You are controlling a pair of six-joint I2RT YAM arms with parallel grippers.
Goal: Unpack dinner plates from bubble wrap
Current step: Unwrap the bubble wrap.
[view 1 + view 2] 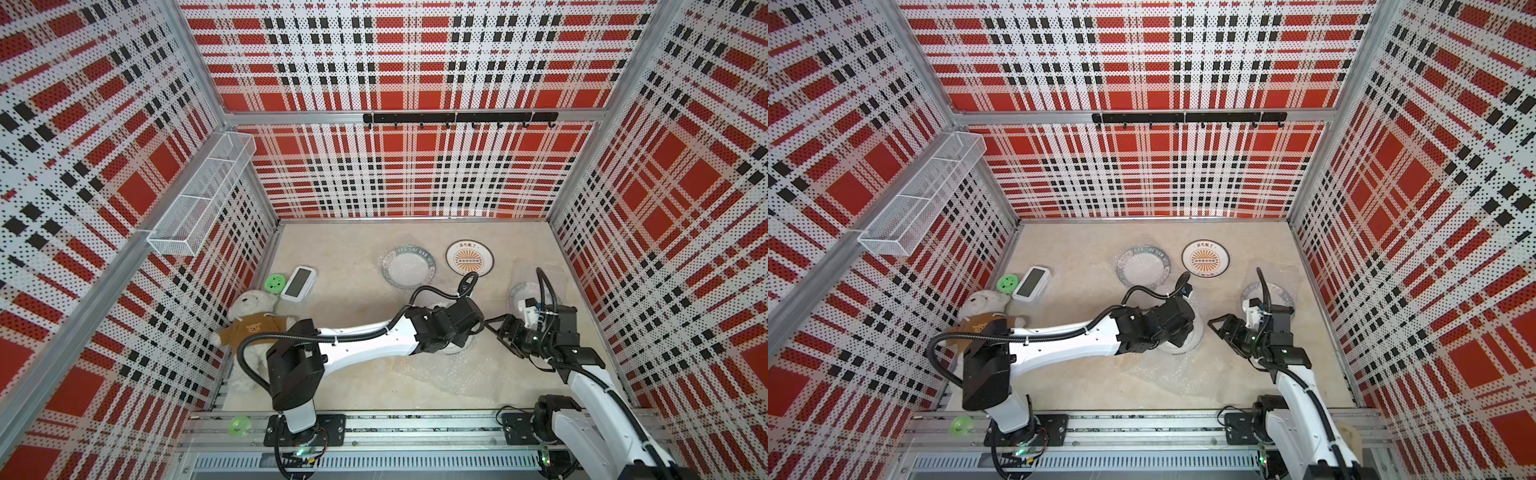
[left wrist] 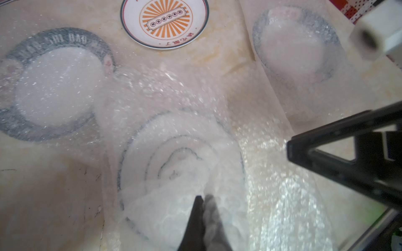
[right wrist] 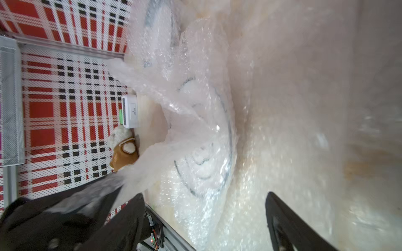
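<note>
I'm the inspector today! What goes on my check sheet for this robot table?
Surface: beige table, partly covered by bubble wrap.
Job's things: one bare plate; three wrapped plates, one beside the bare one, one at the far right, one under the left gripper.
Clutter: teddy bear, white gadget and green disc along the left edge.
Grippers: left gripper shut, pinching bubble wrap; right gripper open.
Cables: black hoses looping above the table.
Surroundings: plaid walls, wire basket, hook rail.

White arms; black joints; corrugated cables
</note>
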